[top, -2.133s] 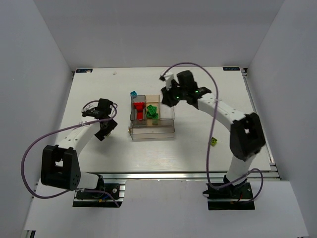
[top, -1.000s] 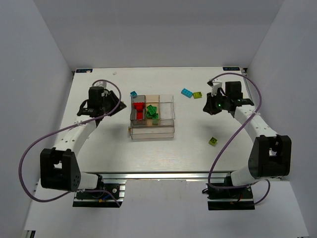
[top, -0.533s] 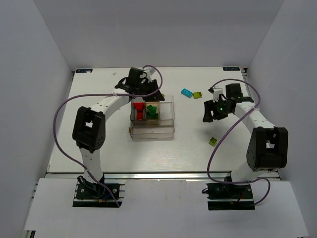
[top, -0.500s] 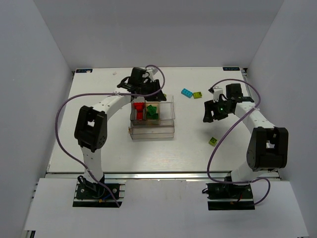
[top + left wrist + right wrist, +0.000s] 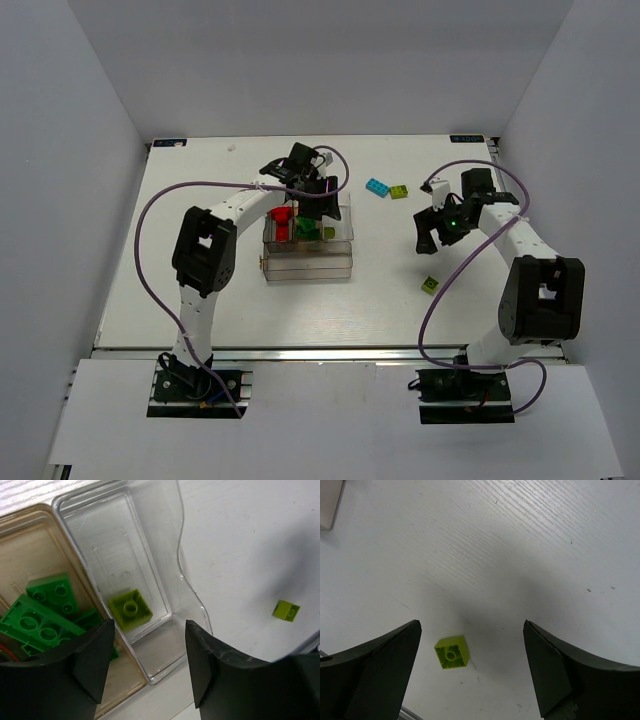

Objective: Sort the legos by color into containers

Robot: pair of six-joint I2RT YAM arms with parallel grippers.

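Observation:
The containers are one clear divided box (image 5: 306, 266) at mid-table. It holds red legos (image 5: 282, 220), dark green legos (image 5: 307, 230) and a lime brick (image 5: 328, 232). My left gripper (image 5: 320, 205) hovers open over the box. In the left wrist view the lime brick (image 5: 131, 610) lies free in the clear compartment (image 5: 184, 580), beyond the left gripper (image 5: 149, 626), with green legos (image 5: 45, 609) in the tan one. My right gripper (image 5: 432, 232) is open above a lime brick (image 5: 431, 285). That upside-down brick (image 5: 452, 652) lies below the right gripper (image 5: 471, 626), left of centre.
A cyan brick (image 5: 377, 187) and another lime brick (image 5: 399, 191) lie on the white table behind and right of the box. The box's front compartments hold nothing. Grey walls surround the table on three sides.
My left arm swung over to the box and its gripper opened; the lime brick now lies in the clear compartment. My right gripper opened and moved nearer, towards the lime brick on the table.

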